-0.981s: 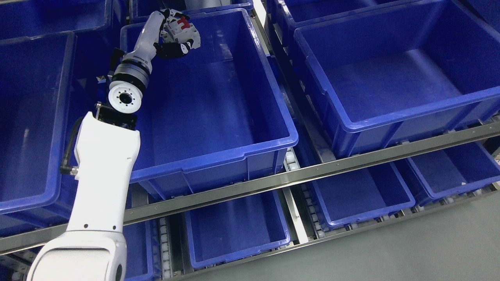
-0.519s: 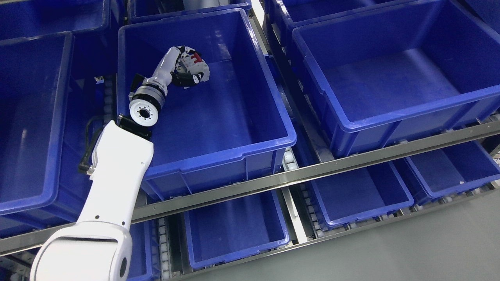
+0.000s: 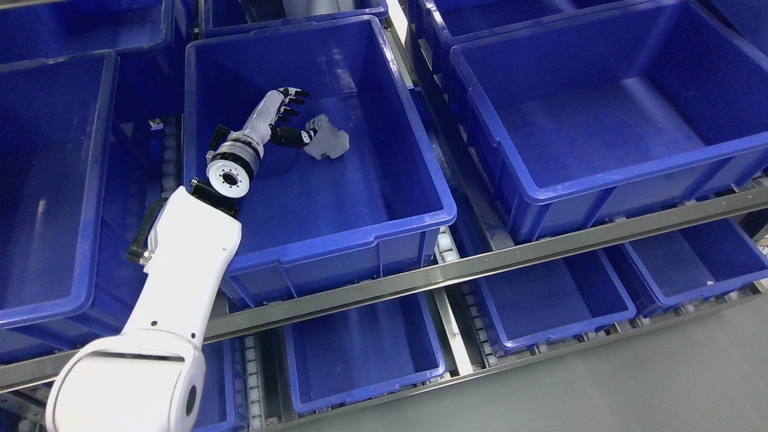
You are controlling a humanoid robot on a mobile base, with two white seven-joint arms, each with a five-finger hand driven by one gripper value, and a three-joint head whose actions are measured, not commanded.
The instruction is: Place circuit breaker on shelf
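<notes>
Blue bin on the shelf now holds our grey circuit breaker, lying on the floor, far side. Our left hand has just let go, fingers spread wide, thumb beside it

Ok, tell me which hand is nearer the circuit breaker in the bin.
Left. The left hand is inside the blue bin, fingers spread, right beside the circuit breaker lying on the bin floor. The right hand is out of view.
</notes>
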